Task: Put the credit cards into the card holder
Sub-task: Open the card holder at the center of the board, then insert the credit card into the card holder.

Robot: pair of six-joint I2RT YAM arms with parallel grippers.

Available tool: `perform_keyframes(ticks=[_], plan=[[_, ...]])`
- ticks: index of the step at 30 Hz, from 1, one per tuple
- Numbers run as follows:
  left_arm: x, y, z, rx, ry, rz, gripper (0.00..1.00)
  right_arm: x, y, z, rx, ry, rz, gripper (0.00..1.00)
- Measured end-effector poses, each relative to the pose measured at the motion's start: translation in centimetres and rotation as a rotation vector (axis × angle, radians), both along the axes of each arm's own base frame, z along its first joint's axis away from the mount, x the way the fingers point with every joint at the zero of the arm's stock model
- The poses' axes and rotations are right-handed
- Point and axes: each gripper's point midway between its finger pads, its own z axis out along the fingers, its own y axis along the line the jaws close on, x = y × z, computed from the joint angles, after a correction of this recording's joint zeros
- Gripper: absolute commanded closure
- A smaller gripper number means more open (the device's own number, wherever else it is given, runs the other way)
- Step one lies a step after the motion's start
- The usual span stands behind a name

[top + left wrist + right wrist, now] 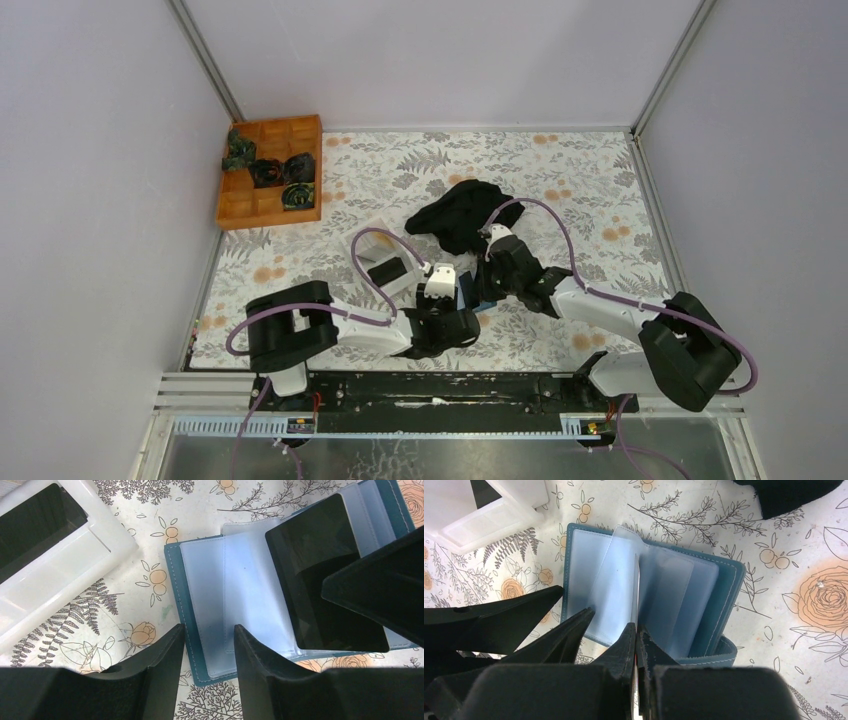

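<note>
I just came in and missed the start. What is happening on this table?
The right gripper is shut on a black card, holding it on edge over the open card holder, at its clear sleeves. The left gripper, jaws apart, straddles one edge of the holder. A second black card lies in the white tray beside it.

Walls: we see plain pale panels (430, 60) on three sides, joined by slim metal posts (205, 60).
Tabletop: we find a fern-and-flower printed covering (560, 170).
Light: soft, even.
</note>
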Motion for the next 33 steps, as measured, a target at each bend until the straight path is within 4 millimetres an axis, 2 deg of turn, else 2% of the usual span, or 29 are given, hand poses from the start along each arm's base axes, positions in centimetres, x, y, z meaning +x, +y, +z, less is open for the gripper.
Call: perform_keyframes(ticks=[11, 21, 33], plan=[[0.1, 0.3, -0.2, -0.042, -0.015, 0.026, 0.66, 0.0, -0.3, 0.1, -0.001, 0.005, -0.029, 1.00], [0.1, 0.4, -0.4, -0.073, -0.017, 0.043, 0.70, 1.0, -0.4, 2.5, 0.045, -0.064, -0.078, 1.00], [-0.1, 0.4, -0.4, -0.098, -0.016, 0.052, 0.74, 0.9, -0.4, 0.5, 0.039, -0.005, -0.124, 1.00]])
